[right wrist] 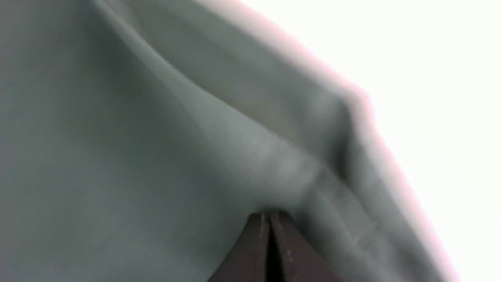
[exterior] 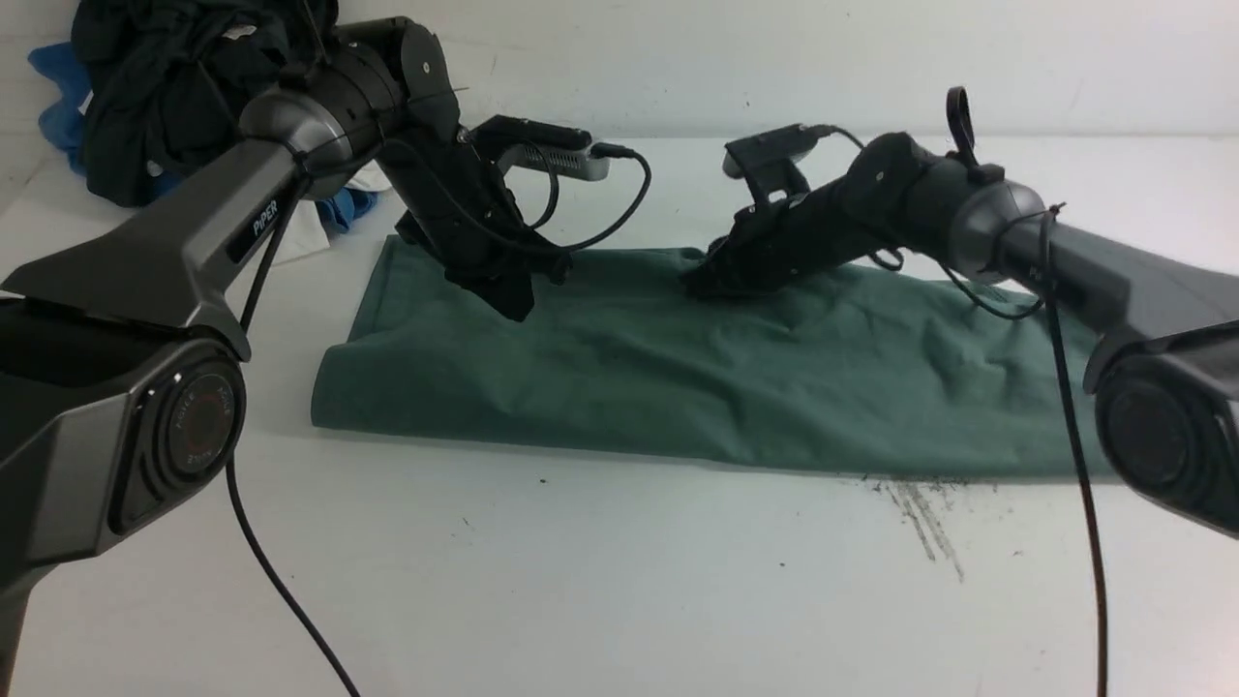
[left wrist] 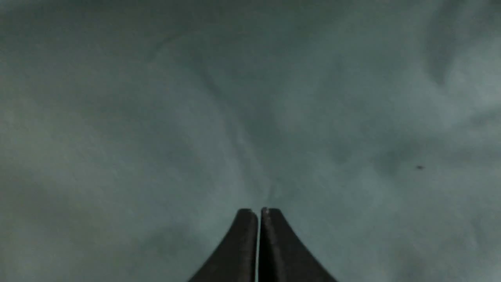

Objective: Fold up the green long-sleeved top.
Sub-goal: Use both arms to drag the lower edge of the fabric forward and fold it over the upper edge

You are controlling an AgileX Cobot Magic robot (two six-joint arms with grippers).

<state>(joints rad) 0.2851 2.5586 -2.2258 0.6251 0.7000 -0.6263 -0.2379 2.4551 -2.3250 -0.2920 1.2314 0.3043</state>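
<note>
top: the green long-sleeved top (exterior: 697, 387) lies mid-table as a long flat band running left to right. Looks like it's been folded lengthwise at least once; no sleeves, neck or logo showing from the front.
far edge: the right wrist view shows a thick layered fold of the cloth, with bare white table right beside it.
left gripper (exterior: 503, 290): jaws pressed together, tips just above the cloth near the band's left far corner. Nothing visible between them in the wrist view, so I'd call it closed and empty.
right gripper (exterior: 702, 281): jaws closed too, tips tucked right up against that far-edge fold around the middle of the band. Can't tell if a thin layer is pinched.
step: my guess is we're between folds. The long fold is done, the crosswise one isn't.
next move: probably needs both jaws opened, then a proper bite through all layers at one end, so the stack carries over the other end without sliding apart.
table (exterior: 619, 600): white, with grey scuff marks (exterior: 924, 518) just in front of the band.
background: a black garment pile (exterior: 174, 87) with blue cloth (exterior: 58, 97) sits far left, close to the top's left far corner.
</note>
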